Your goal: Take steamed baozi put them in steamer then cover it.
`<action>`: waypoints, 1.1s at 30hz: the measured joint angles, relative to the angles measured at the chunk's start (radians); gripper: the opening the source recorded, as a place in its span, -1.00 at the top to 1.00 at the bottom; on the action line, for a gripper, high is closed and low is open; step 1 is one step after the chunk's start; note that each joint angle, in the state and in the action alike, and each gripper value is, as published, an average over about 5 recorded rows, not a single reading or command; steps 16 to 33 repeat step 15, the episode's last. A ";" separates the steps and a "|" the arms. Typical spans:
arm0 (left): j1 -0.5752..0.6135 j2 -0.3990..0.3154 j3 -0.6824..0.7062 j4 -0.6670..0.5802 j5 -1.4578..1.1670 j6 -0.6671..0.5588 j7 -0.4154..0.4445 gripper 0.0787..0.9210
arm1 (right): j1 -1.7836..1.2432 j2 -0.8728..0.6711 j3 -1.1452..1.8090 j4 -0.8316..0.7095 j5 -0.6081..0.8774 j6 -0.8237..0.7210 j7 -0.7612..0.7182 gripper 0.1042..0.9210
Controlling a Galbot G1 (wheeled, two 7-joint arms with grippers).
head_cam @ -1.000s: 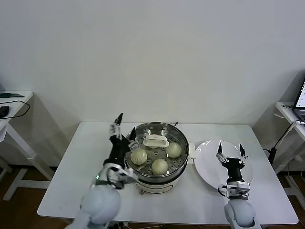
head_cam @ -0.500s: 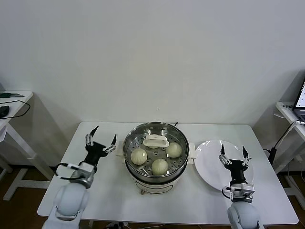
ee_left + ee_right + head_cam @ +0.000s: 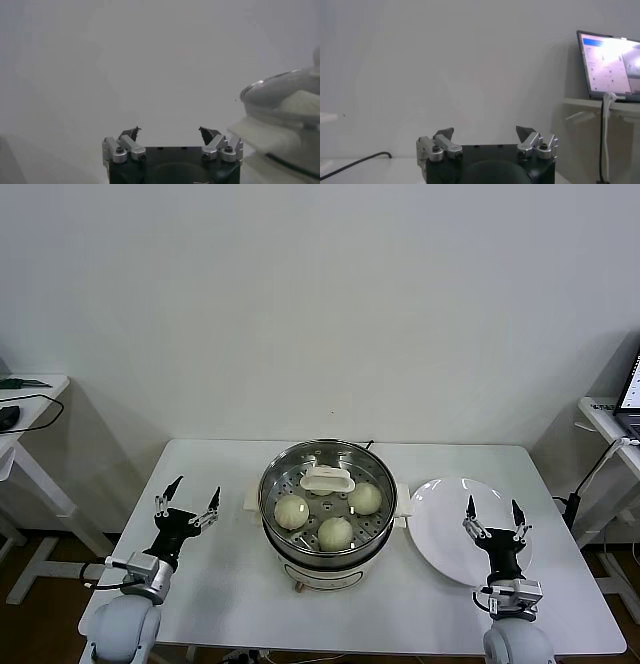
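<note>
The steamer (image 3: 300, 569) stands mid-table, and its clear glass lid (image 3: 375, 474) with a cream handle (image 3: 327, 479) lies on top. Three steamed baozi show through the glass (image 3: 291, 510) (image 3: 335, 532) (image 3: 364, 497). My left gripper (image 3: 187, 502) hovers open and empty over the table, well left of the steamer. In the left wrist view my left gripper (image 3: 170, 132) has nothing between its fingers, with the lidded steamer (image 3: 280, 125) off to one side. My right gripper (image 3: 494, 517) is open and empty above the near right part of the white plate (image 3: 440, 524); the right wrist view shows my right gripper (image 3: 485, 132) the same.
The white plate lies bare right of the steamer. A side table (image 3: 25, 399) stands at far left, and another (image 3: 610, 419) with a laptop (image 3: 610, 65) at far right. A black cable (image 3: 355, 165) runs behind the steamer. A white wall backs the table.
My left gripper has drawn away from the lid handle, going left and toward the table's front. My right gripper has moved slightly toward the front. The lid stays on the steamer.
</note>
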State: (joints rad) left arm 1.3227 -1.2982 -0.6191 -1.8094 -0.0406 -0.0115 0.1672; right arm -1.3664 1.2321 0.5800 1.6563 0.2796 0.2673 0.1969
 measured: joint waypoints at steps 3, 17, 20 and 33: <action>0.006 0.003 -0.009 0.011 -0.016 -0.018 0.006 -0.77 | -0.003 0.003 -0.003 0.002 0.004 -0.003 -0.002 -0.76; 0.022 0.010 -0.027 0.021 -0.048 -0.044 0.021 -0.77 | -0.002 0.011 -0.008 0.006 0.012 -0.013 0.001 -0.76; 0.022 0.010 -0.027 0.021 -0.048 -0.044 0.021 -0.77 | -0.002 0.011 -0.008 0.006 0.012 -0.013 0.001 -0.76; 0.022 0.010 -0.027 0.021 -0.048 -0.044 0.021 -0.77 | -0.002 0.011 -0.008 0.006 0.012 -0.013 0.001 -0.76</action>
